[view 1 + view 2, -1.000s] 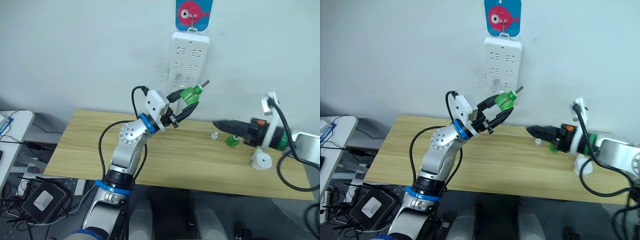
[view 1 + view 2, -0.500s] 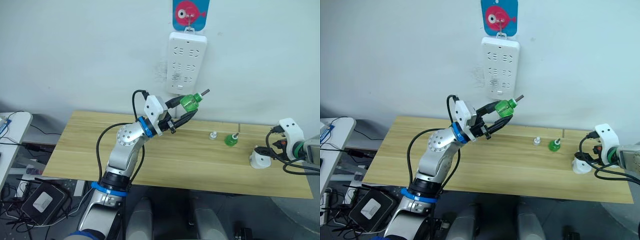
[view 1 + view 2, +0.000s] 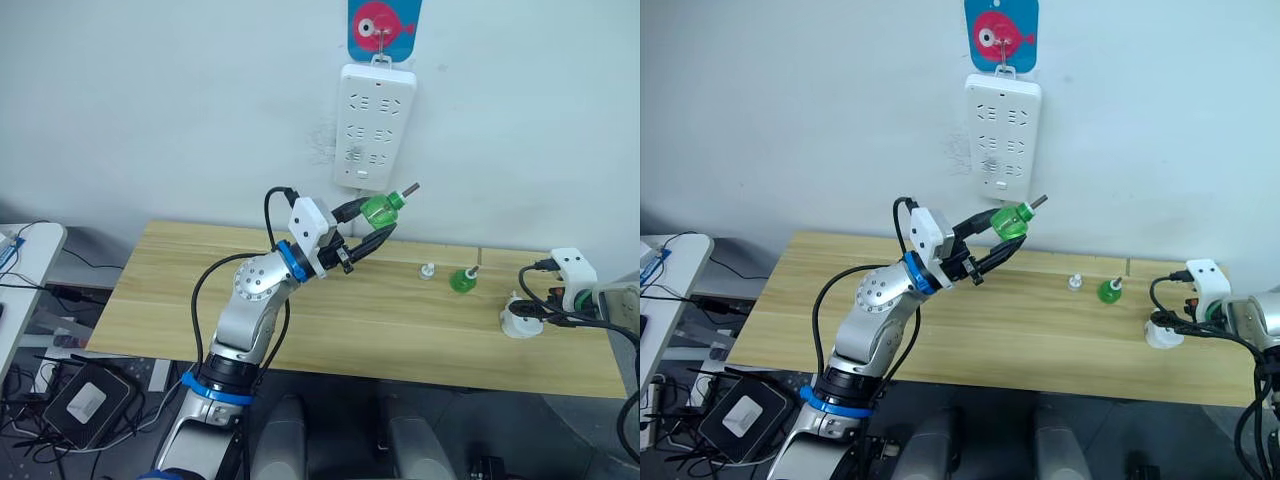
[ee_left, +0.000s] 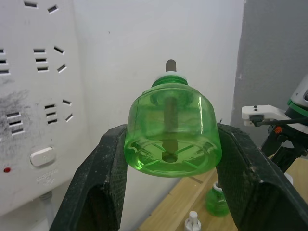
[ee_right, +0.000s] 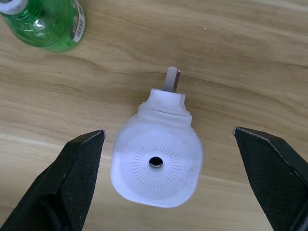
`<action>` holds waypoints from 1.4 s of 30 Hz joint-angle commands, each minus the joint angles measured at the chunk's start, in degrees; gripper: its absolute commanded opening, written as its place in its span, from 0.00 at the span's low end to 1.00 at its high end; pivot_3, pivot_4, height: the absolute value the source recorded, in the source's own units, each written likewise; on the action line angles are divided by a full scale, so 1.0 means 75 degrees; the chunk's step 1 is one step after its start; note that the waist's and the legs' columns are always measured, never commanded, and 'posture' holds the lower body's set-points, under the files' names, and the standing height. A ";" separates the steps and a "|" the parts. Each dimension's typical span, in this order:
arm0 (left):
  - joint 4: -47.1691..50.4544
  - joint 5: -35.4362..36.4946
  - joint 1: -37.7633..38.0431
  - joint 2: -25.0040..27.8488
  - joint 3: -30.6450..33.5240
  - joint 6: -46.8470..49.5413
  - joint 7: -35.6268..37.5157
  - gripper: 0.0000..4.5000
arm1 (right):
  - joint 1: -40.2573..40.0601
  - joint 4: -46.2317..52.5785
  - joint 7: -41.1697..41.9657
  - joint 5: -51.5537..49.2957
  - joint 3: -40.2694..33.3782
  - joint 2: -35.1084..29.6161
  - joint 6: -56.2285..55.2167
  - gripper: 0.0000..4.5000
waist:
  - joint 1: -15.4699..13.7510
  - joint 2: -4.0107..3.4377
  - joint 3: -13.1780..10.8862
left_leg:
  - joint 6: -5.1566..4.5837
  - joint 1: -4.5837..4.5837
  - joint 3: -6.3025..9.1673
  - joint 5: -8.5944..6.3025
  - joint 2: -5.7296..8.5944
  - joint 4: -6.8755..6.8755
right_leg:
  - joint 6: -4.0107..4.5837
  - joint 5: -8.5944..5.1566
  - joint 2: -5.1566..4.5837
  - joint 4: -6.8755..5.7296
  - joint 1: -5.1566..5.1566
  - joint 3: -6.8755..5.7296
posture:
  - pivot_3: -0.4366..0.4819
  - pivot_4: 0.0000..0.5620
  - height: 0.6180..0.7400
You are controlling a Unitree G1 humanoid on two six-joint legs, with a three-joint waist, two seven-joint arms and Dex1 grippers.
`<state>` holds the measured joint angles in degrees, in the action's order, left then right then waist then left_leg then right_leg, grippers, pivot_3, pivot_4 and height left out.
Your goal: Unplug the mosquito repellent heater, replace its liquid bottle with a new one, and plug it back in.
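Heater [image 5: 156, 154], white and rounded, on table [image 5: 250, 57]

Right gripper [image 5: 166, 183] pulled back, apparently above heater [image 5: 156, 161].

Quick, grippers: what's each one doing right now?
Left gripper: shut on the green liquid bottle, held up near the power strip.
Right gripper: open, holding nothing, fingers either side of the mosquito repellent heater on the table.

Glossy clear-green plastic bottle [image 4: 172, 130], smooth white plastic heater [image 5: 157, 161] (finely ribbed face), matt pale wood-grain table [image 5: 250, 53]
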<state>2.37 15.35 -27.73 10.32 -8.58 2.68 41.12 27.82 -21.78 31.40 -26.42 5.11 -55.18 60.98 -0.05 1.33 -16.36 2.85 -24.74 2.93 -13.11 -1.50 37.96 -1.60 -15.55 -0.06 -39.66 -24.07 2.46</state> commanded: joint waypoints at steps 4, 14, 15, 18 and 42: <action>0.0455 0.0047 0.0008 0.0034 -0.0047 0.0040 -0.0026 0.50 | 0.0182 -0.0322 0.0410 0.0407 -0.0144 0.0049 0.0313 0.99 | -0.0006 0.0000 -0.0001 | 0.0000 0.0000 -0.0001 0.0000 0.0000 0.0000 | 0.0000 0.0000 -0.0002 0.0000 0.0000 0.0002 | 0.58 0.52 1.00; 0.0527 0.0078 -0.0028 0.0063 -0.0077 0.0183 -0.0005 0.50 | 0.0323 -0.0881 0.1148 0.1124 0.0200 0.0270 -0.0072 0.99 | -0.0002 -0.0001 -0.0013 | 0.0000 0.0000 0.0000 0.0000 0.0001 -0.0001 | 0.0000 0.0000 0.0000 0.0002 0.0001 0.0001 | 0.58 0.55 1.00; 0.0520 0.0073 -0.0035 0.0070 -0.0078 0.0196 0.0001 0.50 | 0.0356 -0.0967 0.1203 0.1209 0.0222 0.0304 -0.0139 0.99 | 0.0000 -0.0001 -0.0013 | 0.0000 0.0000 0.0000 0.0000 0.0001 -0.0001 | 0.0000 0.0000 0.0000 0.0001 0.0000 0.0001 | 0.58 0.55 1.00; 0.0494 0.0043 -0.0050 0.0082 -0.0086 0.0207 0.0001 0.50 | 0.0460 -0.1203 0.1320 0.1413 0.0228 0.0420 -0.0275 0.99 | -0.0001 0.0000 -0.0019 | 0.0000 0.0000 0.0000 0.0000 0.0001 -0.0002 | 0.0000 0.0000 0.0001 0.0002 0.0000 0.0000 | 0.59 0.55 1.00; 0.0846 0.0569 0.0850 0.0532 -0.0371 0.0108 0.1289 0.50 | 0.1376 0.1150 0.5769 -0.2353 -0.1920 -0.1856 0.3602 0.66 | 0.0092 -0.0079 -0.0085 | -0.0001 0.0003 -0.0005 -0.0002 -0.0001 -0.0011 | 0.0000 0.0001 0.0013 0.0022 0.0004 0.0005 | 0.49 0.52 1.00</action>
<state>5.05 18.02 -22.01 14.21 -10.07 4.66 48.74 37.32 -16.70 71.51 -38.14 -6.33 -67.95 82.24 0.65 0.74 -17.00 2.83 -24.72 2.97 -13.12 -1.52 37.87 -1.60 -15.54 0.07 -39.48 -24.02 2.43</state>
